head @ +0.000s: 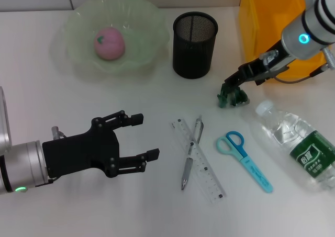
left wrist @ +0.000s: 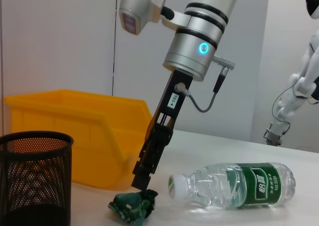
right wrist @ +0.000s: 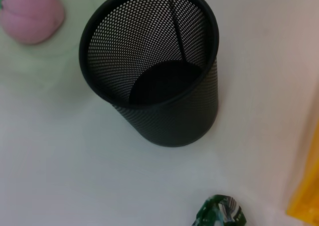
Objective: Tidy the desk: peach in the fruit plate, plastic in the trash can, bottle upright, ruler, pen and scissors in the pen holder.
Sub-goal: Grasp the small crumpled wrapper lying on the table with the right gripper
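Two grippers in view: right gripper (head: 231, 89) open just above crumpled green plastic (head: 233, 97) on the desk (head: 78, 205), just right of pen holder (head: 194, 45), trash can (head: 269, 22) behind. Left gripper (head: 145, 136) spread wide, well left-front of holder.

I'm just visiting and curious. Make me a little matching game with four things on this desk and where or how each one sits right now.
Things:
1. peach
2. bottle
3. pen
4. crumpled green plastic

States:
A. lying on its side
B. at the tip of the right claw
C. in the fruit plate
D. lying across the ruler

Pairs: 1-C, 2-A, 3-D, 4-B
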`<move>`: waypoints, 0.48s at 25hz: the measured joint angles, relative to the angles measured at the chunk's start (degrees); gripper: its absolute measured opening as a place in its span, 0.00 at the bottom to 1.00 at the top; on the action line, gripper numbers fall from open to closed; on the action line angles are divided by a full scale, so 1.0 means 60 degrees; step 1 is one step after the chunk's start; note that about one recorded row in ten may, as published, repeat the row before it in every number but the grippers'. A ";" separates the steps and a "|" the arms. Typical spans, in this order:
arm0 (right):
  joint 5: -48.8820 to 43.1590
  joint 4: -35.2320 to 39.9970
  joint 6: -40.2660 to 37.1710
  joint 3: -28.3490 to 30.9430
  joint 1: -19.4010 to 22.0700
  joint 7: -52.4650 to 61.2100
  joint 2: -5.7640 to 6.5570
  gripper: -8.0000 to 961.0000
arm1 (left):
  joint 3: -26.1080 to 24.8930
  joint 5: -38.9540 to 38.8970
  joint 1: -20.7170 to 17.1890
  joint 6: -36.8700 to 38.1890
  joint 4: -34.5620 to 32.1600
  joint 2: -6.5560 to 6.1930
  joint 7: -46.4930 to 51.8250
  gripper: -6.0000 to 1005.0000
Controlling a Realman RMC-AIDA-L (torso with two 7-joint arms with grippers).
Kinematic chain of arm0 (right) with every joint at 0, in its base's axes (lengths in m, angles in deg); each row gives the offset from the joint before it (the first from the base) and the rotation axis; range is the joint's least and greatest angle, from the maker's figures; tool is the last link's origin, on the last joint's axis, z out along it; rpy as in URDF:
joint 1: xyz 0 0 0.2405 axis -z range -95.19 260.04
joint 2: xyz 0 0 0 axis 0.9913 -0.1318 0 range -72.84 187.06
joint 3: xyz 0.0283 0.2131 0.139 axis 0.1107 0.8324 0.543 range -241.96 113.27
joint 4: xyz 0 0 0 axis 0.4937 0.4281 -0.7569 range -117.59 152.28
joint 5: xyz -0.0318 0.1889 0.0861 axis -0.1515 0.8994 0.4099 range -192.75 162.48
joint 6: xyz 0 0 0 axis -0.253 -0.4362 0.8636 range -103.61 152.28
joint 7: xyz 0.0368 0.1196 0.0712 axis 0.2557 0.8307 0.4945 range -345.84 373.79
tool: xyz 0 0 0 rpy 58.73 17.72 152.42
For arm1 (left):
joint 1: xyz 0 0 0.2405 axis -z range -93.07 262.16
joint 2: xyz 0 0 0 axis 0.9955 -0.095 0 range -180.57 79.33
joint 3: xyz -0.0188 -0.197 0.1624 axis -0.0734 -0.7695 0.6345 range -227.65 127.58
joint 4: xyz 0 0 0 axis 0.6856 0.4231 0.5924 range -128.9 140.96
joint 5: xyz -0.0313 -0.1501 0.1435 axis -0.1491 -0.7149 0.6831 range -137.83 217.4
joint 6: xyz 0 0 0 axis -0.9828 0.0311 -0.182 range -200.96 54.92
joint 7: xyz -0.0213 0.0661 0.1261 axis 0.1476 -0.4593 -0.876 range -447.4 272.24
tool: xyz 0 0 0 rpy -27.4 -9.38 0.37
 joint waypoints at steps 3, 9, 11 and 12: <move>0.0011 -0.0428 0.0294 -0.0012 -0.0150 -0.0017 -0.0007 0.80 | -0.0003 0.0000 -0.0005 -0.0025 0.0061 0.0000 0.0001 0.84; 0.0485 -0.0875 0.0756 -0.0231 -0.0213 -0.0159 -0.0006 0.79 | -0.0003 0.0000 0.0005 -0.0039 0.0131 -0.0012 0.0001 0.84; 0.0508 -0.0992 0.0857 -0.0260 -0.0219 -0.0166 -0.0001 0.78 | -0.0003 -0.0001 0.0008 -0.0047 0.0132 -0.0014 0.0000 0.84; 0.0509 -0.1051 0.0905 -0.0285 -0.0230 -0.0169 -0.0002 0.78 | -0.0003 0.0000 0.0008 -0.0047 0.0132 -0.0014 -0.0001 0.84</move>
